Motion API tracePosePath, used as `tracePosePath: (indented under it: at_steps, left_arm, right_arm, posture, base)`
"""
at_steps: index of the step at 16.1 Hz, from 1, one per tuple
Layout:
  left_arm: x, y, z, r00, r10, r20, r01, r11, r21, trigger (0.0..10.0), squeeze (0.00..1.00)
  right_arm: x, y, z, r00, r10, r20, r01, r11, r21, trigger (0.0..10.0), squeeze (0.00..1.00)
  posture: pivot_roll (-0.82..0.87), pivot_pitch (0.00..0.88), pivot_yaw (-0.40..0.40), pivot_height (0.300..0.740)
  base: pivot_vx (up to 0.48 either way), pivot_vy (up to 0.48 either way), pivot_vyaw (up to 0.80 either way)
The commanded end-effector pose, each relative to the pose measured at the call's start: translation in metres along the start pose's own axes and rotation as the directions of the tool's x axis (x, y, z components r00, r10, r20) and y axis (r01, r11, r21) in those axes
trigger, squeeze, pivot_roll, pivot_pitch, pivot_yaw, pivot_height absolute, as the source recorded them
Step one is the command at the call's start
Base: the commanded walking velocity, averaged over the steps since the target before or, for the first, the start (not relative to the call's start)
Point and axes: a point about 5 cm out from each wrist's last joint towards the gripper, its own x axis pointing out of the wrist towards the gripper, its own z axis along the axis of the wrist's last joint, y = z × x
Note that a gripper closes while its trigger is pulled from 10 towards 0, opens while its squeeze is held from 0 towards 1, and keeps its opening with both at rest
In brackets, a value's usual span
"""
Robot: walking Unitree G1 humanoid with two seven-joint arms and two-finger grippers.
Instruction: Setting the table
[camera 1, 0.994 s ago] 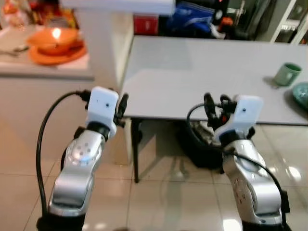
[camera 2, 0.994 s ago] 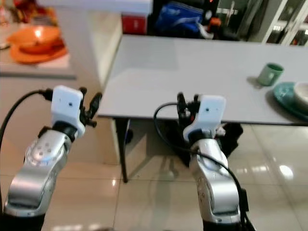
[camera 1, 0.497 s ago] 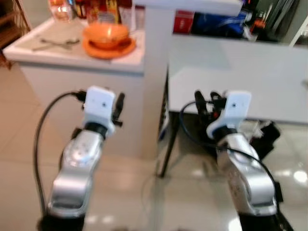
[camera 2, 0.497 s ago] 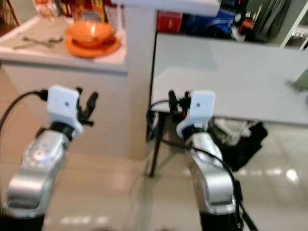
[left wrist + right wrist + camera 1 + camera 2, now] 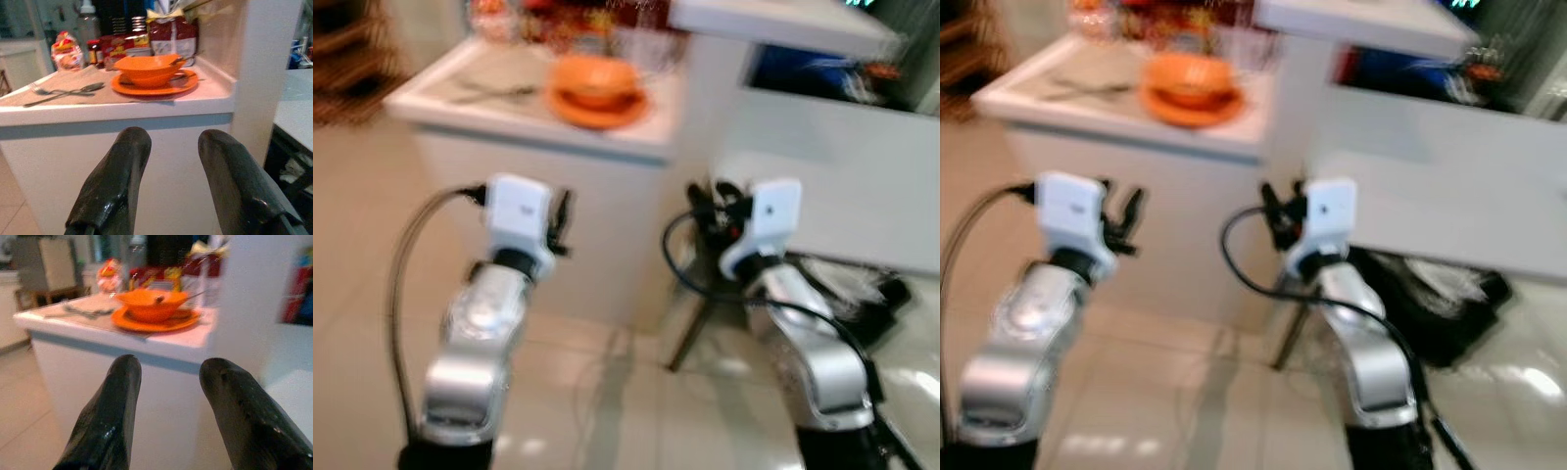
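Note:
An orange bowl (image 5: 150, 69) sits on an orange plate (image 5: 154, 84) on a white counter (image 5: 470, 98); the same bowl (image 5: 597, 78) lies ahead of me. A fork and spoon (image 5: 63, 90) lie on the counter beside the plate. My left gripper (image 5: 168, 161) is open and empty, held short of the counter front. My right gripper (image 5: 168, 382) is also open and empty, held at about the same height. Both arms (image 5: 484, 323) are raised in front of me.
Jars and food packets (image 5: 112, 46) stand at the back of the counter. A white pillar (image 5: 266, 68) rises at the counter's end. A grey table (image 5: 862, 186) stands to the right, with dark bags (image 5: 862, 294) beneath it. The floor (image 5: 372, 274) is glossy tile.
The view has swung left: the counter with the orange bowl now sits more centrally and the grey table has slid right. Both grippers stay open and empty.

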Motion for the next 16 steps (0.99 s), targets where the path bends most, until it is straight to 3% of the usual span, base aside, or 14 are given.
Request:
tracePosePath:
  at_steps: [1,5,8,16]
  left_arm:
    - [-0.001,0.008,0.003,1.0,0.029,0.001,-0.029,0.999,0.014,10.0,0.0]
    - [-0.004,0.01,0.003,0.999,0.042,-0.002,-0.042,0.999,0.029,10.0,0.0]
    - [-0.003,0.009,0.004,0.999,0.033,-0.004,-0.033,0.999,0.038,10.0,0.0]
    - [0.001,0.008,0.008,1.0,-0.007,0.013,0.007,0.998,0.064,10.0,0.0]
  right_arm:
    - [0.004,0.007,0.004,0.999,0.032,0.019,-0.032,0.999,0.001,10.0,0.0]
    - [0.008,0.014,0.006,0.996,0.088,0.033,-0.088,0.996,0.008,10.0,0.0]
    - [0.008,0.01,0.01,0.996,0.065,0.053,-0.065,0.998,0.012,10.0,0.0]
    - [0.014,-0.013,0.033,0.993,-0.015,0.118,0.013,1.0,0.017,10.0,0.0]
  posture:
    - [0.1,0.007,-0.074,0.74]
    - [0.11,0.01,-0.08,0.74]
    - [0.11,0.014,-0.077,0.74]
    - [0.11,0.0,-0.074,0.74]
  base:
    - [0.382,0.0,0.8]
    - [0.378,0.0,0.8]
    - [0.377,0.0,0.8]
    - [0.375,0.0,-0.07]
